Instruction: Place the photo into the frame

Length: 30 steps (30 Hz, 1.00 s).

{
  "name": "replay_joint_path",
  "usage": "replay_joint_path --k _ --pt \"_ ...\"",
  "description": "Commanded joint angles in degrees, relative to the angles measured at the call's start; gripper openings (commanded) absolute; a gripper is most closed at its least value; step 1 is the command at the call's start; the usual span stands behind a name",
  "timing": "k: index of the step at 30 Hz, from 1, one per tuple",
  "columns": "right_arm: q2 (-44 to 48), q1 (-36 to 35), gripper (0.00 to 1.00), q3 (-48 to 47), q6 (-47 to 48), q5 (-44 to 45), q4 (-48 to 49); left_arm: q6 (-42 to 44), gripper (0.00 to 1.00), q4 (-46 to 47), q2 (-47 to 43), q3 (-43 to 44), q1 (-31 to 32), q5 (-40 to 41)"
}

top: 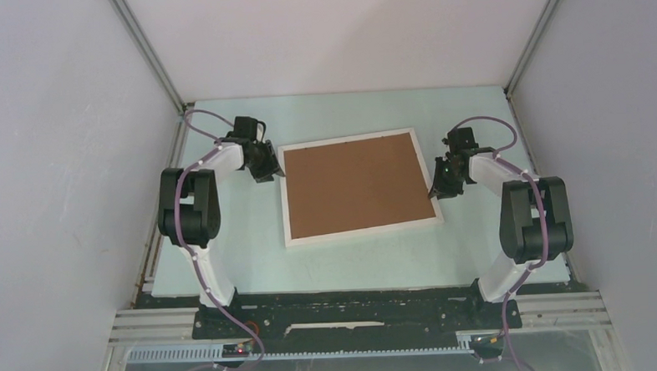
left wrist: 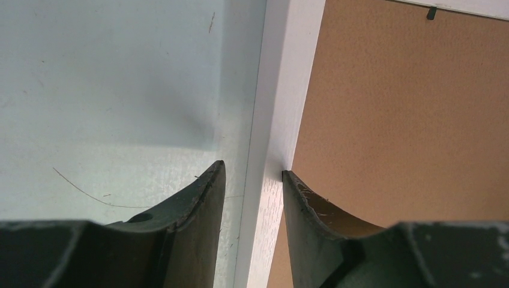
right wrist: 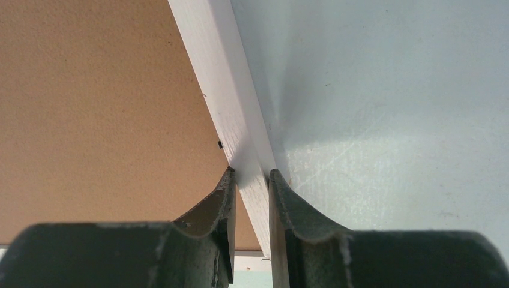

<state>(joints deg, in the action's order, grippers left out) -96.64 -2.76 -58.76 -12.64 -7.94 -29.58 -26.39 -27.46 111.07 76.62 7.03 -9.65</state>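
The frame lies back-up in the middle of the table, its thin white rim around a plain brown backing board. The photo is hidden. My left gripper stands at the frame's left rail. In the left wrist view the left gripper straddles the white rail, open: the inner finger touches the rail's edge by the board, and a strip of table shows before the outer finger. My right gripper is shut on the right rail, one finger over the board, the other outside.
The pale green table is boxed in by grey walls with metal corner posts at the back. A small black clip sits at the board's far edge, and another by the right rail. Both arm bases stand on the black bar.
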Motion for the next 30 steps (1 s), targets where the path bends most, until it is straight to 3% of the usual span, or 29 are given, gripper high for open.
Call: replay_joint_path --k 1,23,30 --pt "-1.2 -0.1 0.00 0.4 1.4 6.1 -1.3 1.7 0.46 -0.9 -1.9 0.4 0.5 0.0" --pt "-0.5 -0.5 0.00 1.0 1.5 4.8 -0.6 1.7 0.47 -3.4 2.5 3.7 2.3 1.0" --pt "-0.2 -1.1 0.00 1.1 1.6 4.9 -0.6 1.8 0.47 -6.0 5.4 8.6 2.9 2.5"
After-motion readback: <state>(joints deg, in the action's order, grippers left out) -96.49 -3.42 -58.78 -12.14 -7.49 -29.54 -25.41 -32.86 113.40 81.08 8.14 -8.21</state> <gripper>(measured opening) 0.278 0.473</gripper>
